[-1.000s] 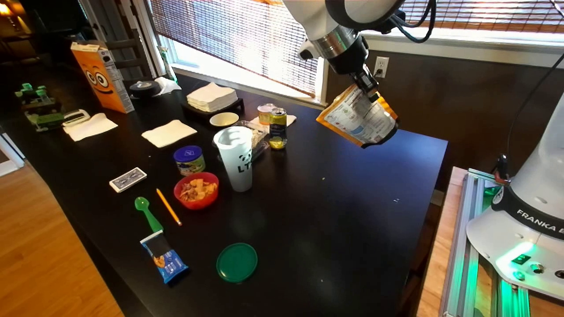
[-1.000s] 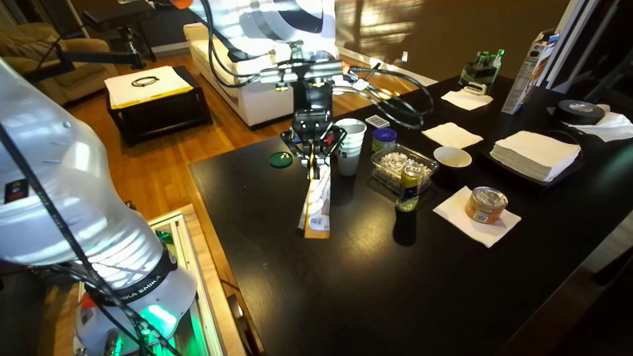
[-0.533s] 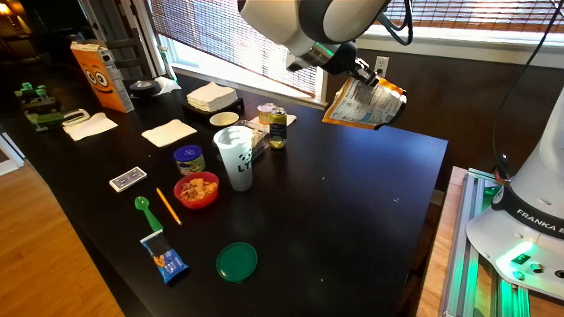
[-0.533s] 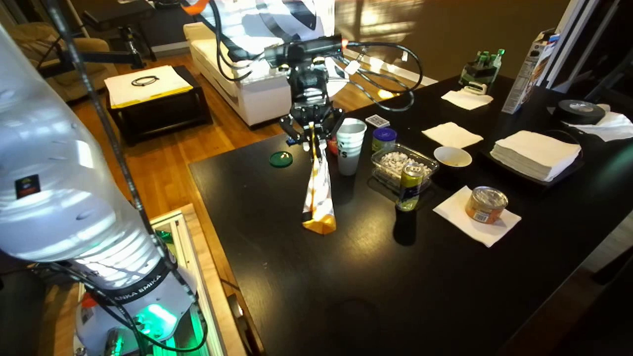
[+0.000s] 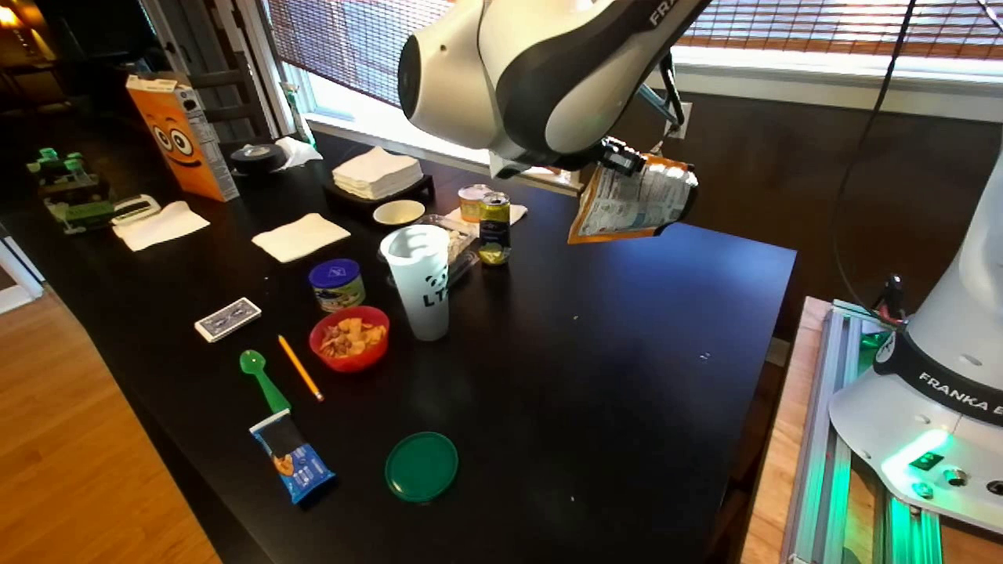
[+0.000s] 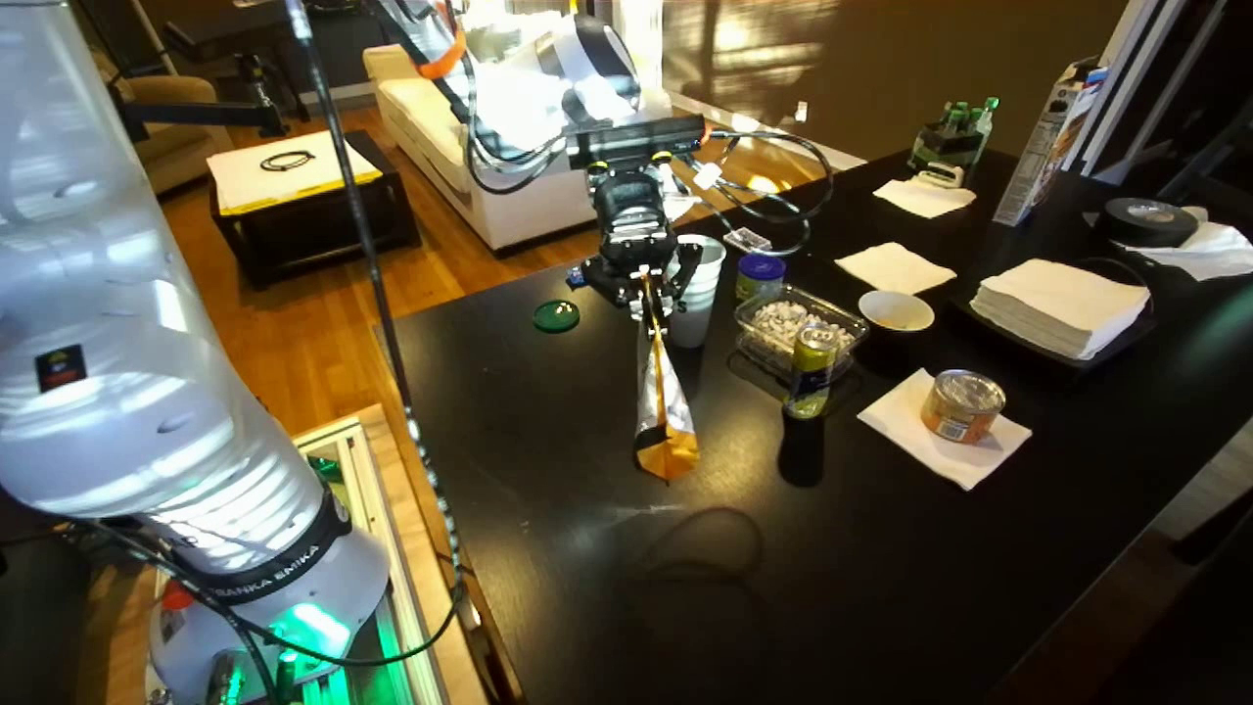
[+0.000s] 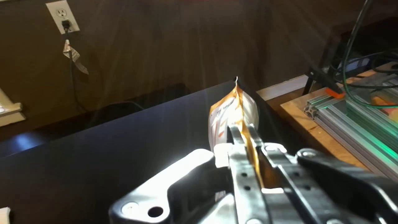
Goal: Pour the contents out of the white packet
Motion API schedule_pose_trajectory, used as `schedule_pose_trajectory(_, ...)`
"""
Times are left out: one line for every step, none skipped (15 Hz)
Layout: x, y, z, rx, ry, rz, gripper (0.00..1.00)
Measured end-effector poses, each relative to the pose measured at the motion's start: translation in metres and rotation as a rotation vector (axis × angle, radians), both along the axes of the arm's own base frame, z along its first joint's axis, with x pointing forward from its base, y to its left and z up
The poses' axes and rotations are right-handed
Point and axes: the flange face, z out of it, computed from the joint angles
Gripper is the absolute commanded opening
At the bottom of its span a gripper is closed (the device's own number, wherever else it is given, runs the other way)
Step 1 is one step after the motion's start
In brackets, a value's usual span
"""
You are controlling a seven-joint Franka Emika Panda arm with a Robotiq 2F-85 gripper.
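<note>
A long dark table (image 5: 619, 415) runs along a brown wall (image 5: 783, 164), the robot's base (image 5: 901, 407) beside one edge. Toward that edge, tilted in the air over the table, is the white packet (image 5: 639, 204); the claw (image 7: 244, 132) is clamped on it, pinching an orange side strip. The contents do not show, nor can I tell where the mouth is or whether anything has come out. It will probably handle light and limp — slick film that creases and swings under the pinch — so a hold on the firm seam, away from the mouth, seems right; squeezing the middle could crush what is inside.

Farther in, a green lid (image 5: 421, 468) lies toward the edge across from the wall. A tall cup (image 5: 421, 290) stands between packet and red bowl (image 5: 356, 362), probably the first thing to be knocked if the packet goes there. A can (image 6: 812, 377) and a clear box (image 6: 766, 352) sit closer to the wall edge. Beyond come a stack of napkins (image 5: 378, 174) and, toward the far end, an orange carton (image 5: 180, 141).
</note>
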Motion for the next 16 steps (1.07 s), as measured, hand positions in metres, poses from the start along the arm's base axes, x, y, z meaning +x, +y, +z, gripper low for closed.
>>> schedule_pose_trajectory(0.001,0.000,0.001,0.000,0.000,0.000,0.02)
schedule_pose_trajectory(-0.001,0.000,0.003,-0.017,0.020,0.001,0.02)
schedule_pose_trajectory(-0.004,0.001,0.004,-0.051,0.051,-0.003,0.02)
schedule_pose_trajectory(-0.007,0.006,0.005,-0.086,0.083,-0.002,0.02)
schedule_pose_trajectory(-0.008,0.013,0.007,-0.120,0.113,0.001,0.02)
schedule_pose_trajectory(-0.009,0.022,0.007,-0.153,0.141,0.011,0.02)
schedule_pose_trajectory(-0.009,0.031,0.006,-0.185,0.168,0.029,0.02)
schedule_pose_trajectory(-0.008,0.040,0.005,-0.216,0.196,0.053,0.02)
schedule_pose_trajectory(-0.006,0.049,0.003,-0.244,0.220,0.084,0.02)
schedule_pose_trajectory(-0.003,0.057,-0.001,-0.265,0.236,0.129,0.02)
schedule_pose_trajectory(0.001,0.063,-0.005,-0.285,0.245,0.180,0.02)
schedule_pose_trajectory(0.005,0.069,-0.012,-0.297,0.248,0.236,0.02)
schedule_pose_trajectory(0.010,0.073,-0.019,-0.292,0.243,0.294,0.02)
schedule_pose_trajectory(0.015,0.077,-0.027,-0.276,0.243,0.349,0.02)
schedule_pose_trajectory(0.019,0.079,-0.036,-0.255,0.246,0.405,0.02)
schedule_pose_trajectory(0.023,0.080,-0.044,-0.236,0.253,0.451,0.02)
